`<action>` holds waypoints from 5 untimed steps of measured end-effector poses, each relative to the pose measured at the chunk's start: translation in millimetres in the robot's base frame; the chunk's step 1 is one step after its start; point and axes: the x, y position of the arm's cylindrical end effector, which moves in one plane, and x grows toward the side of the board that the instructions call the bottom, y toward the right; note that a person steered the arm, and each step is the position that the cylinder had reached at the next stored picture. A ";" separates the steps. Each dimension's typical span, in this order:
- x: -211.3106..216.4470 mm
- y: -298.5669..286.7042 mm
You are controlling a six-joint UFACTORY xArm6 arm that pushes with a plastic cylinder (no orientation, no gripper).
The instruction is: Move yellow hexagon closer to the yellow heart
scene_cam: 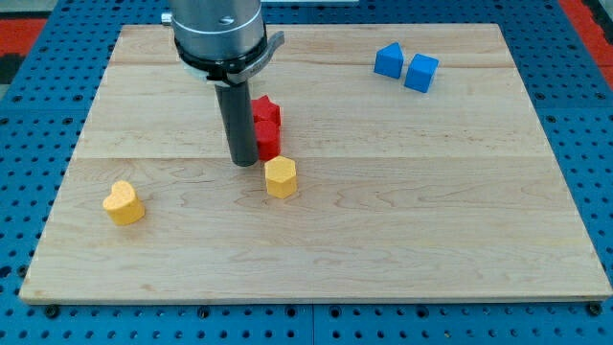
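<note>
The yellow hexagon (pixel 281 177) lies near the middle of the wooden board (pixel 402 220). The yellow heart (pixel 124 203) lies far to the view's left of it, near the board's left edge. My tip (pixel 242 160) rests on the board just up and left of the hexagon, a small gap away. Two red blocks sit close behind the hexagon: one (pixel 268 138) right beside the rod and one (pixel 265 109) above it, partly hidden by the rod.
Two blue blocks, one (pixel 388 60) and one (pixel 420 73), sit side by side near the view's top right. The arm's grey body (pixel 218 29) hangs over the board's top edge. Blue pegboard surrounds the board.
</note>
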 end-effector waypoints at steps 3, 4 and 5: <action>58.5 32.1; 69.2 64.9; 93.2 45.6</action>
